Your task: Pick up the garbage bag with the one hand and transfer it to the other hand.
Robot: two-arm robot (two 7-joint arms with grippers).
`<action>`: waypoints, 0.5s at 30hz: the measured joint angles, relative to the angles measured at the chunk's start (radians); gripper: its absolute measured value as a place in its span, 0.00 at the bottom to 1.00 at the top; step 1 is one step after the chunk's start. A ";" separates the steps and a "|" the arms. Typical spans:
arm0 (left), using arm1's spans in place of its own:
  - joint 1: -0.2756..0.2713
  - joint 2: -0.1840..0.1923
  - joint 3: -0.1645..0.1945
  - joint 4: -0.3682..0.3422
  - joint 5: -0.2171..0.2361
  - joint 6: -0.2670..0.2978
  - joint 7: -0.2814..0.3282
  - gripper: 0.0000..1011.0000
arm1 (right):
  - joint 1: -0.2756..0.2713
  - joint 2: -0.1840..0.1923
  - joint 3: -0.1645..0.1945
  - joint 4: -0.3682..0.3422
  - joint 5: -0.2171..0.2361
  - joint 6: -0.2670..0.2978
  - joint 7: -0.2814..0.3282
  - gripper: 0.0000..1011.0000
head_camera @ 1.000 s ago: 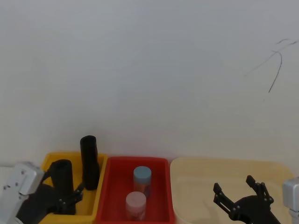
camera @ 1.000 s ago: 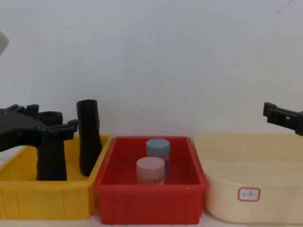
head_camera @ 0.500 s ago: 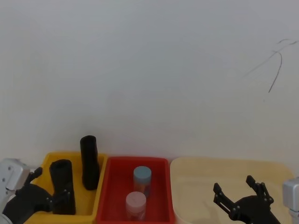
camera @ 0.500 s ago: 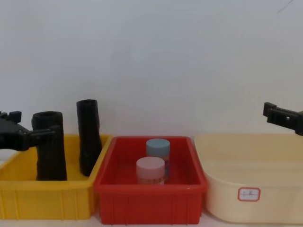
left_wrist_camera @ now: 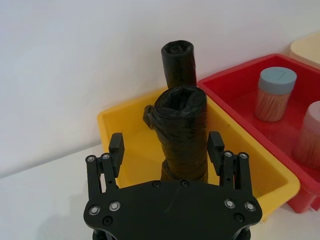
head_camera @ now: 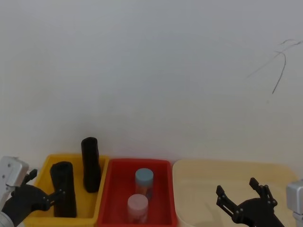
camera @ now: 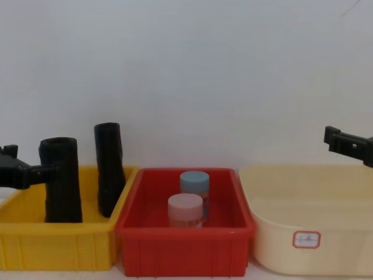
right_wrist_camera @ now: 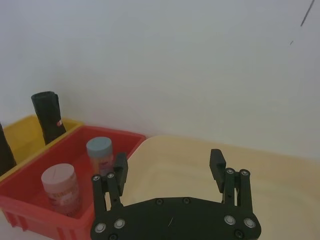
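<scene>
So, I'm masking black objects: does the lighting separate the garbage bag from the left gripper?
Left wrist view: soft light shows wrinkles on the garbage bag, distinct from the open left gripper. Chest view: they merge, black on black. Head view: same; the right gripper stands out against the cream bin.

**Matt black, shiny plastic**

The garbage bag (left_wrist_camera: 182, 135) is crinkled matt black film. The yellow bin (left_wrist_camera: 250, 162), red bin (camera: 185, 251) and cream tub (camera: 344, 245) are smooth, faintly glossy plastic. The left gripper (left_wrist_camera: 166, 141) is matt black with bright metal screws.
</scene>
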 joint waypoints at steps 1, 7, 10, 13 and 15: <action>-0.004 -0.003 0.001 0.006 0.001 0.002 0.000 0.99 | 0.000 0.000 0.000 0.000 0.000 0.000 0.000 0.99; -0.032 -0.021 0.007 0.043 0.004 0.016 -0.005 0.99 | 0.000 0.000 0.000 0.000 0.000 0.000 0.000 0.99; -0.048 -0.032 0.013 0.064 0.005 0.022 -0.014 0.99 | 0.000 0.000 0.000 0.000 0.000 0.000 0.000 0.99; -0.066 -0.043 0.020 0.087 0.006 0.025 -0.026 0.99 | 0.000 0.000 0.000 0.000 0.000 0.000 0.000 0.99; -0.078 -0.051 0.025 0.102 0.007 0.026 -0.036 0.99 | 0.000 0.000 0.000 0.000 0.000 0.000 0.000 0.99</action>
